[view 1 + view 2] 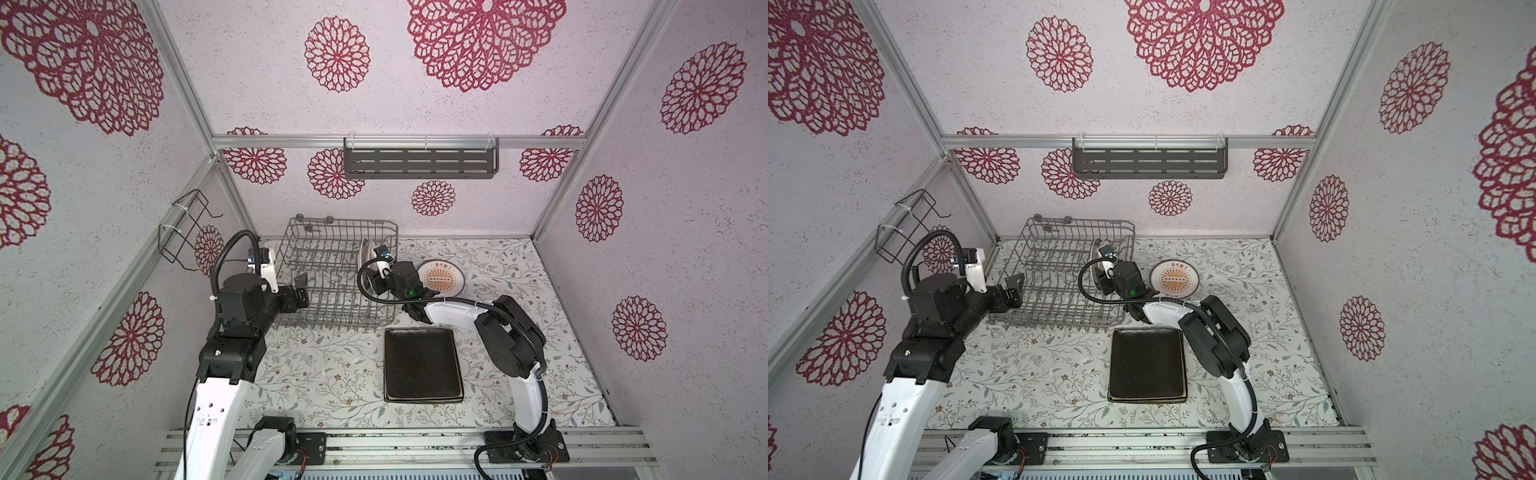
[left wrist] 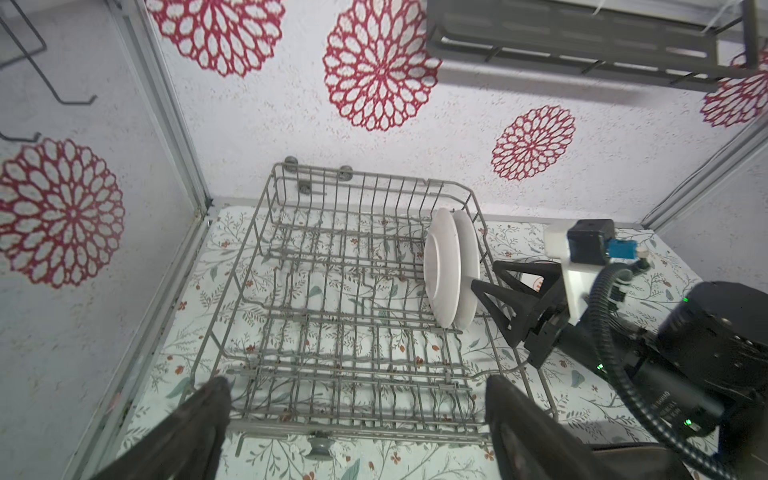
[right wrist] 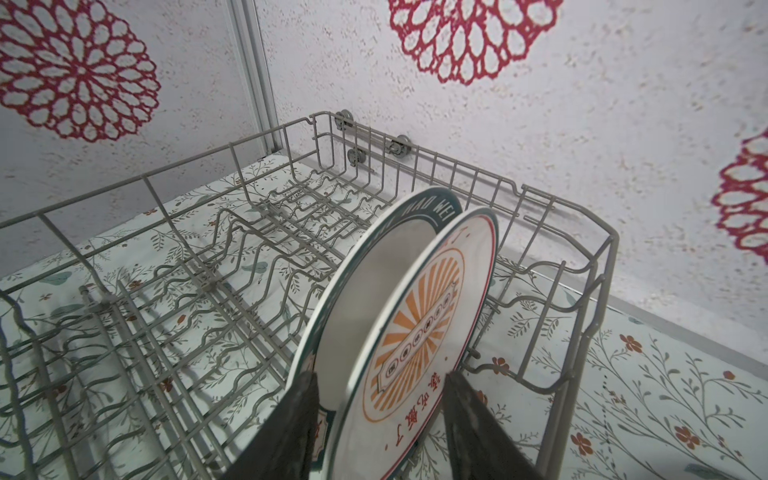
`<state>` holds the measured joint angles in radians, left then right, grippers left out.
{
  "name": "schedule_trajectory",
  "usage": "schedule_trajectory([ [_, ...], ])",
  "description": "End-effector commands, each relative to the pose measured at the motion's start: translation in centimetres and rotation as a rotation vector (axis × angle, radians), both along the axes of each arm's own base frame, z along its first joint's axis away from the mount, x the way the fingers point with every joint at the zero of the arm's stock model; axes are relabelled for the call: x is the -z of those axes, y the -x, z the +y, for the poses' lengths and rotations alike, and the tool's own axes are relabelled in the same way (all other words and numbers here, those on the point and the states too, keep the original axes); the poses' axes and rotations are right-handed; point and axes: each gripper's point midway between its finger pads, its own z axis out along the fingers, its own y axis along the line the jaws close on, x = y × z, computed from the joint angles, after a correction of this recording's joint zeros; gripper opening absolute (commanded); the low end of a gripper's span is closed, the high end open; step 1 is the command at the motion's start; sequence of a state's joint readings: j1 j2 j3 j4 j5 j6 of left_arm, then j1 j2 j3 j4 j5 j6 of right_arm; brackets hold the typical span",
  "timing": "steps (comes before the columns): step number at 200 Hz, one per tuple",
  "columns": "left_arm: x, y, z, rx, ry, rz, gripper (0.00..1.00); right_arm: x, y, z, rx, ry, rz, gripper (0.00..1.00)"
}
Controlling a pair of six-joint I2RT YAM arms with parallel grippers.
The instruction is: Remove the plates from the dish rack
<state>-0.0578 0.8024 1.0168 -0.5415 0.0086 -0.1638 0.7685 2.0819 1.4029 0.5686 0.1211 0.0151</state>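
wire holder (image 1: 183,228): black, strapped to the frame rail at the far left of a top view, well apart from the table stuff.
left gripper (image 1: 301,286) (image 1: 1013,291) (image 2: 357,386): moving high up in front of the rack's left side, left of centre in both top views. Its fingers (image 2: 208,415) are spread wide and nothing is held between them.
dish rack (image 1: 340,226) (image 1: 1079,226) (image 2: 374,183) (image 3: 457,162): grey wire basket, set on the floral cloth (image 1: 311,374) against the back wall, a bit left of centre in both top views.
two round plates (image 1: 363,253): stood on edge side by side at the right end of the rack, with plain white backs shown in the left wrist view.
dark-rimmed plate (image 2: 442,266) (image 3: 365,266): the one further in from the rack's right wall.
sunburst plate (image 2: 469,249) (image 3: 419,328): the one nearest that wall. It sits close to its neighbour; whether they touch can't be told.
right gripper (image 2: 486,274) (image 3: 382,415): reached in at the rack's right wall. The jaws are partly spread and the sunburst plate's lower rim is framed between them. A sliver of gap is seen at one finger, so no pinch is shown.
dark brown plate (image 1: 422,361) (image 1: 1147,361): laid flat on the cloth in front of the rack's right corner, lower centre of both top views. It's stacked on another rectangular plate whose pale edge peeks out underneath.
slotted shelf (image 1: 419,162): grey, hung on the back wall, above centre.
loose round plate (image 1: 440,278) (image 1: 1175,279): laid face up on the cloth just right of the rack, partly covered by the right arm.
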Motion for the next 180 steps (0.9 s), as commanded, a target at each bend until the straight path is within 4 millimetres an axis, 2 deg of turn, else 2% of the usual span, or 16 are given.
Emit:
schedule_trajectory([
  [1,-1.6,0.8,0.0,0.026,-0.063,-0.117,0.97,-1.3,-0.7,0.4,0.021,-0.002,-0.031,0.49],
  [29,-1.4,1.6,0.3,0.013,-0.083,-0.133,0.97,-0.6,-1.2,0.6,0.034,0.015,-0.017,0.43],
  [126,-1.1,1.8,1.3,-0.04,-0.105,-0.142,0.97,0.0,-1.9,0.4,0.074,0.011,0.009,0.23],
  [180,-0.9,2.1,1.7,-0.059,-0.11,-0.163,0.97,-2.4,-1.8,0.4,0.079,-0.056,-0.005,0.13],
])
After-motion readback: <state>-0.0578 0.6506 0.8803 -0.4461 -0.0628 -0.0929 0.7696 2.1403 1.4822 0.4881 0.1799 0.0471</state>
